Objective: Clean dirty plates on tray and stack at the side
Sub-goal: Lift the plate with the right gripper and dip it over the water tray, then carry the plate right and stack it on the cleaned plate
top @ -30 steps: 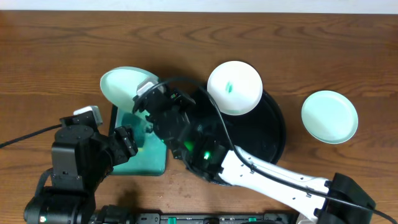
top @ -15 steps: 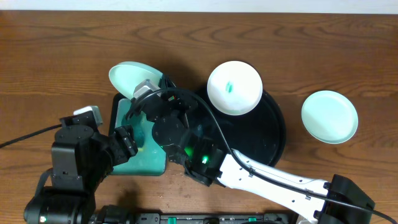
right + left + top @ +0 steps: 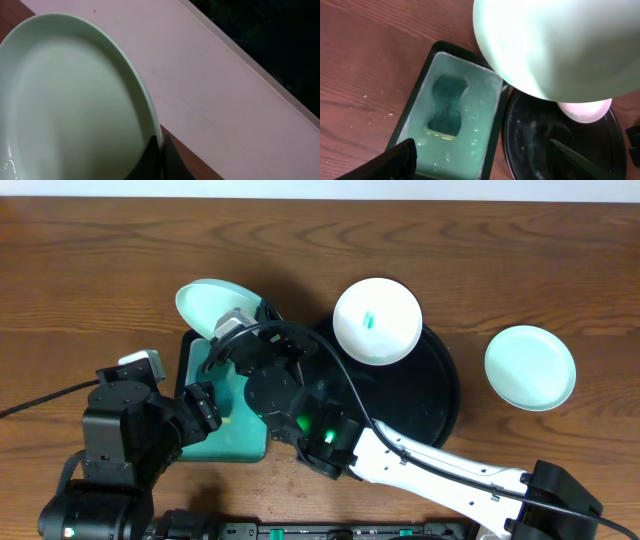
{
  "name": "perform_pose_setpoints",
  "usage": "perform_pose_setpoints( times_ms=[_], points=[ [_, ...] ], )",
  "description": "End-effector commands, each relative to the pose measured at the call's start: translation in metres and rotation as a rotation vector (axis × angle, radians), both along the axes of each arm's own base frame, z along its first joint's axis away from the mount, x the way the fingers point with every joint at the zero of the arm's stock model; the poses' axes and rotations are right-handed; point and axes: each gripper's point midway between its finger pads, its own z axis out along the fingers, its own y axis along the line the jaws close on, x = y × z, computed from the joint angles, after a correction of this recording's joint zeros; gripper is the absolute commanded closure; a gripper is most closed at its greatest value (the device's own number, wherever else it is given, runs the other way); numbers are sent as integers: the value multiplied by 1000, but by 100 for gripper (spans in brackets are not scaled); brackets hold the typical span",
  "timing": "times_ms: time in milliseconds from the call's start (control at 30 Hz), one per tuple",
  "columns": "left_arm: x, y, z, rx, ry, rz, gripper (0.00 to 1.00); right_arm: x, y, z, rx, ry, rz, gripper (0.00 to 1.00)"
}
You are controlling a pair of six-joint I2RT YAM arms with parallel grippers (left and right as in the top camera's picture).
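My right gripper [image 3: 234,327] is shut on the rim of a pale green plate [image 3: 212,304] and holds it tilted over the far end of the sponge tray. In the right wrist view the fingers [image 3: 161,152] pinch the plate's edge [image 3: 75,100]. The same plate [image 3: 560,45] hangs in front of the left wrist view. A second plate [image 3: 376,320], with a teal smear, rests on the far rim of the round black tray [image 3: 430,395]; it also shows in the left wrist view [image 3: 585,110]. A third plate [image 3: 530,367] lies on the table to the right. My left gripper [image 3: 485,165] is open and empty above the sponge tray's near end.
A rectangular dark-rimmed tray [image 3: 417,95] holds soapy teal water and a teal sponge [image 3: 447,105], left of the black tray [image 3: 555,145]. My right arm [image 3: 430,465] crosses the black tray's front. My left arm's base [image 3: 115,440] stands at the front left.
My right gripper has stayed over the sponge tray, and the held plate shifted slightly right and back. It has been still for the last half second. The left arm has not moved.
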Motion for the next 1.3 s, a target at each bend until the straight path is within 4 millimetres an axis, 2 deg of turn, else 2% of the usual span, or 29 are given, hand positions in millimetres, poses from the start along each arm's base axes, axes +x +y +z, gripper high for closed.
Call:
perform_pose_setpoints(
  times_ms=[0, 200, 300, 400, 467, 500, 567, 633, 700, 733, 800, 933, 1000, 1100, 1167, 1200, 1267],
  points=[
    [0, 0, 7, 4, -19, -10, 18, -3, -3, 17, 31, -22, -12, 99],
    [0, 0, 7, 4, -19, -10, 18, 0, -4, 15, 76, -6, -21, 99],
    [0, 0, 7, 4, -19, -10, 18, 15, -14, -5, 203, 91, -56, 99],
    [0, 0, 7, 4, -19, -10, 18, 31, -28, -48, 377, 310, -84, 99],
    [0, 0, 7, 4, -19, -10, 18, 34, -28, -73, 498, 505, -46, 99],
    [0, 0, 7, 4, -19, -10, 18, 33, -23, -84, 581, 661, 29, 99],
    [0, 0, 7, 4, -19, -10, 18, 33, -23, -82, 653, 782, 117, 99],
    [0, 0, 7, 4, -19, -10, 18, 38, -39, -71, 728, 868, 171, 99],
    [0, 0, 7, 3, -19, -11, 18, 50, -74, -63, 807, 900, 100, 99],
    [0, 0, 7, 3, -19, -10, 18, 62, -124, -58, 883, 906, -30, 99],
    [0, 0, 7, 4, -19, -10, 18, 69, -178, -57, 924, 898, -166, 99],
    [0, 0, 7, 4, -19, -10, 18, 63, -308, -71, 999, 861, -550, 99],
    [0, 0, 7, 4, -19, -10, 18, 50, -377, -86, 1023, 831, -783, 99],
    [0, 0, 7, 4, -19, -10, 18, 23, -453, -108, 1056, 808, -1059, 99],
    [0, 0, 7, 4, -19, -10, 18, -7, -505, -131, 1096, 821, -1266, 99],
    [0, 0, 7, 3, -19, -11, 18, -20, -523, -143, 1117, 836, -1346, 99],
    [0, 0, 7, 4, -19, -10, 18, -37, -544, -162, 1150, 867, -1441, 99]
  ],
)
